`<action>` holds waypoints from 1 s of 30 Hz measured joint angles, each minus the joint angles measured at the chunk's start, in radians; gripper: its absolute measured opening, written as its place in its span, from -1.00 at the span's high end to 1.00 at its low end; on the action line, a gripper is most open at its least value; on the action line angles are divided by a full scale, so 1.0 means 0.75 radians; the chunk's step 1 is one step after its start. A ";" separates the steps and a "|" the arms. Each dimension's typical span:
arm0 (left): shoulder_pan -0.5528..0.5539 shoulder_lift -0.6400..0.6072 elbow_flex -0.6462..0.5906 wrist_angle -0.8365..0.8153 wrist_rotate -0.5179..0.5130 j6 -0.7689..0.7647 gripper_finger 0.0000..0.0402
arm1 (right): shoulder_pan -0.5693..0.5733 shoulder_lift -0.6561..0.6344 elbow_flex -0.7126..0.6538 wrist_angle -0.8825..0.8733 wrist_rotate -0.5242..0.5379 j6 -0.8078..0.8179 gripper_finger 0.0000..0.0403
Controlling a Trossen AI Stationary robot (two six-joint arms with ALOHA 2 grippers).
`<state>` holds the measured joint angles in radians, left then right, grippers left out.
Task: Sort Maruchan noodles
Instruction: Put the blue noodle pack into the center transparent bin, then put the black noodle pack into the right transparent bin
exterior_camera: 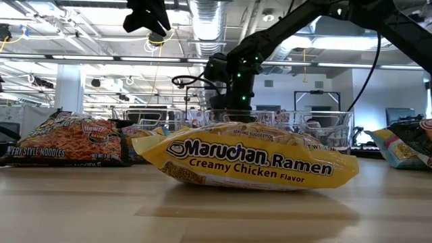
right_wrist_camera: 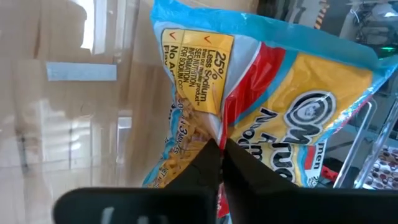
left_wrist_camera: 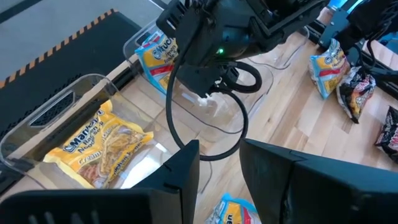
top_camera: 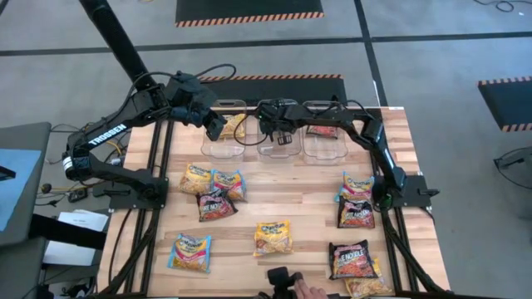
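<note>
Three clear bins stand along the table's far edge. My right gripper [right_wrist_camera: 222,149] reaches down into the middle bin [top_camera: 278,148], shut on a light blue Maruchan packet [right_wrist_camera: 280,93]. My left gripper [left_wrist_camera: 221,163] hangs open over the left bin [top_camera: 218,149], holding nothing. A yellow packet [left_wrist_camera: 99,149] lies flat on that bin's floor. The right bin [top_camera: 326,148] holds a dark packet [top_camera: 322,131]. More packets lie flat on the table, among them a yellow one [exterior_camera: 256,162]. My right gripper pinches a crease in the packet's printed face [right_wrist_camera: 219,127] between its two fingertips. The fingers slant down from above into the middle bin. The packet stands tilted inside the bin, its blue top edge [right_wrist_camera: 205,12] pointing away from the fingers; its lower end is hidden.
Loose packets lie at the left [top_camera: 198,178], [top_camera: 216,205], [top_camera: 191,252], in the middle [top_camera: 273,238] and at the right [top_camera: 357,212], [top_camera: 351,259]. A person's hand [top_camera: 312,291] shows at the near edge. Bare wood lies between the bins and the packets.
</note>
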<state>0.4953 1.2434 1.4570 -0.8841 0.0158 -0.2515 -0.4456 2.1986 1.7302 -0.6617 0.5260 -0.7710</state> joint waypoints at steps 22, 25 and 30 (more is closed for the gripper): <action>0.000 0.000 0.000 -0.002 0.006 0.036 0.49 | 0.034 -0.001 0.000 0.004 0.037 0.030 0.09; 0.000 0.000 0.000 -0.005 0.006 0.036 0.49 | 0.055 -0.001 0.000 -0.004 0.109 0.029 0.04; 0.000 0.000 0.000 -0.046 0.004 0.037 0.49 | 0.092 -0.018 0.041 -0.125 0.137 0.094 0.03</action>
<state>0.4953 1.2434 1.4570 -0.9189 0.0189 -0.2237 -0.3764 2.1850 1.7608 -0.7551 0.6288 -0.7001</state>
